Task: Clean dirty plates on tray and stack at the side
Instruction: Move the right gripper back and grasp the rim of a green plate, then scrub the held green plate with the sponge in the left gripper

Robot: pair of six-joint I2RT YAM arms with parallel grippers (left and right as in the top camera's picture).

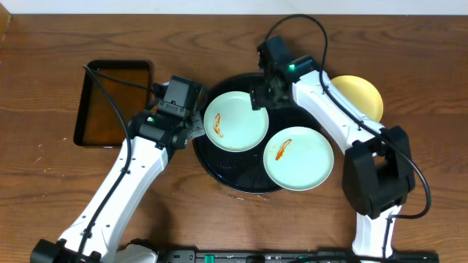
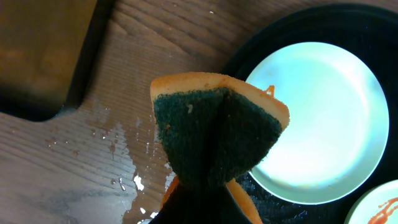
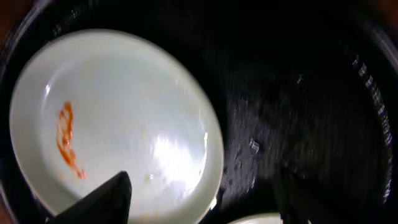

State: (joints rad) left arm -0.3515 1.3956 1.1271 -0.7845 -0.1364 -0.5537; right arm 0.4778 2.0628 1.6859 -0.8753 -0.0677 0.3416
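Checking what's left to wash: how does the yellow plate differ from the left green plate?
The yellow plate lies on the table right of the tray; the left green plate lies on the tray. The green plate bears an orange smear; the yellow plate's visible part shows none. The right arm covers part of the yellow plate, while the green plate shows almost whole. Both are round and lie flat.
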